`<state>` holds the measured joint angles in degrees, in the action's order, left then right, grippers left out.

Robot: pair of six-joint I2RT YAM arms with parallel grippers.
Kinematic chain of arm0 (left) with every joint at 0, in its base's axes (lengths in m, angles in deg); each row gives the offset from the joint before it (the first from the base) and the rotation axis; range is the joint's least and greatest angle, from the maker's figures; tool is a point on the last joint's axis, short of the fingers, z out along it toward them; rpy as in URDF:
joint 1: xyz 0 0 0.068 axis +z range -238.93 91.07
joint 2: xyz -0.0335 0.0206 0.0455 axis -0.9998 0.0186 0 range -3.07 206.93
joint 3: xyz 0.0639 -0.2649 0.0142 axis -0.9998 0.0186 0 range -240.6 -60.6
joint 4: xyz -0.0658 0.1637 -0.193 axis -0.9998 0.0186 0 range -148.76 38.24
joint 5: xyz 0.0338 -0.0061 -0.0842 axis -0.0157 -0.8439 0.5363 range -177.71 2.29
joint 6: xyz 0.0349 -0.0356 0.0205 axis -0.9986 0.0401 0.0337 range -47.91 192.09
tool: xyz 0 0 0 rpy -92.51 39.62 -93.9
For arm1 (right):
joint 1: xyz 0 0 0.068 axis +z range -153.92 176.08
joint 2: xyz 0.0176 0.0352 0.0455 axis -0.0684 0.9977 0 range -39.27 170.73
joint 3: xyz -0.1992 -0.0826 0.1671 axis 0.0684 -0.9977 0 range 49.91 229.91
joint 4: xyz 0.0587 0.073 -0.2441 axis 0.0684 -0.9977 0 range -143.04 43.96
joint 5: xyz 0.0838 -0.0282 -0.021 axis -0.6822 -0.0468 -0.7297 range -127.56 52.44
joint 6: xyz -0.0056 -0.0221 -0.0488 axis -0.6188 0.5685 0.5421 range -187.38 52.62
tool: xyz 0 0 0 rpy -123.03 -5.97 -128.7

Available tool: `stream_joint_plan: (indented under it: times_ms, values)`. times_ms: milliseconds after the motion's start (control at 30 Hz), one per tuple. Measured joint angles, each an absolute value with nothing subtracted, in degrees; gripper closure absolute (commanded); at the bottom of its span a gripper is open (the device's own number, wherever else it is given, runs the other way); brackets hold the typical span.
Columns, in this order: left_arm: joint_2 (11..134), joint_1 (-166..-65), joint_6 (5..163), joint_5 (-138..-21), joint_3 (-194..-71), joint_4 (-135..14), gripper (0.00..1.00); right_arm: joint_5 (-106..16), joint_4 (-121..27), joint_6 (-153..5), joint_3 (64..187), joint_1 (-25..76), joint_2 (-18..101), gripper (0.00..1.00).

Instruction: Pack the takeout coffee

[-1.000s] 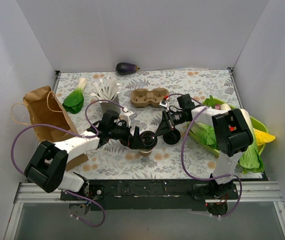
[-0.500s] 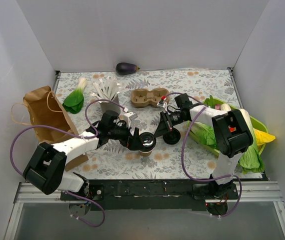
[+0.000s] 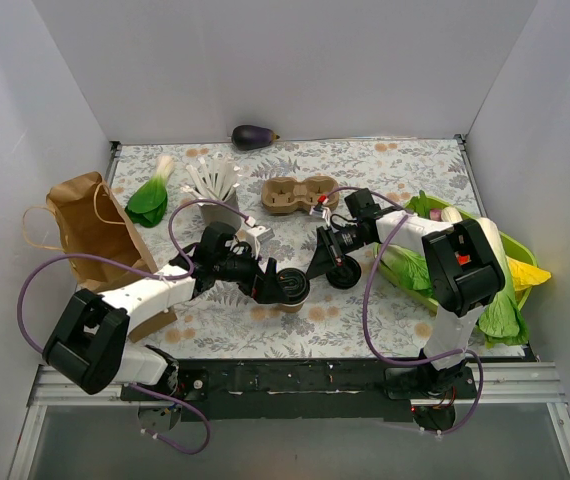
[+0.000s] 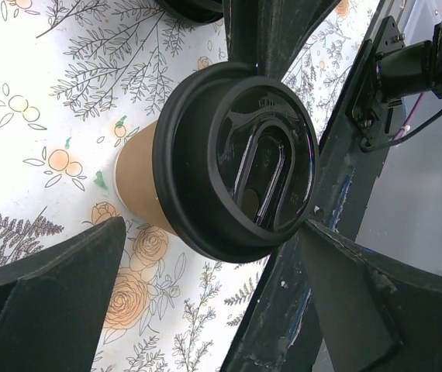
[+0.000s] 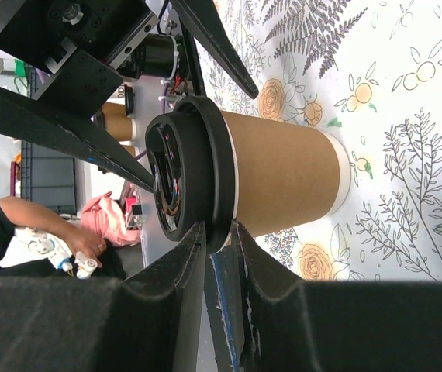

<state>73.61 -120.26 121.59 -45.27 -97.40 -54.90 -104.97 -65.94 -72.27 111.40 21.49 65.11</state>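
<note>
The takeout coffee, a tan paper cup (image 3: 290, 304) with a black lid (image 3: 287, 286), stands on the floral mat near the front middle. In the left wrist view the cup (image 4: 138, 184) and its lid (image 4: 240, 159) sit between my left gripper's (image 4: 213, 232) wide-open fingers, untouched. My left gripper (image 3: 277, 285) reaches it from the left. My right gripper (image 3: 311, 270) comes in from the right. In the right wrist view its fingers are nearly shut (image 5: 218, 229), pinching the lid's rim (image 5: 219, 232) on the cup (image 5: 283, 174). The brown two-well carrier (image 3: 298, 193) lies empty behind.
A black round lid-like thing (image 3: 343, 273) lies just right of the cup. A grey cup of white sticks (image 3: 215, 188), bok choy (image 3: 149, 201) and a paper bag (image 3: 90, 225) are at the left. An eggplant (image 3: 253, 136) is at the back. A green tray (image 3: 521, 246) of vegetables is at the right.
My right gripper has moved a little nearer, still at the cup's lid. My left gripper and the cup have hardly moved.
</note>
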Motion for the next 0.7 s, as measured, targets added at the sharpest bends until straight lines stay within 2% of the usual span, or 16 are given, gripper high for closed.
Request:
stream_joint_plan:
  times_ms: [700]
  values:
    - [73.0, -120.3, 121.0, -44.3, -96.6, -54.3, 0.04, -101.9, -69.8, -68.9, 111.4, 22.9, 63.3, 0.71]
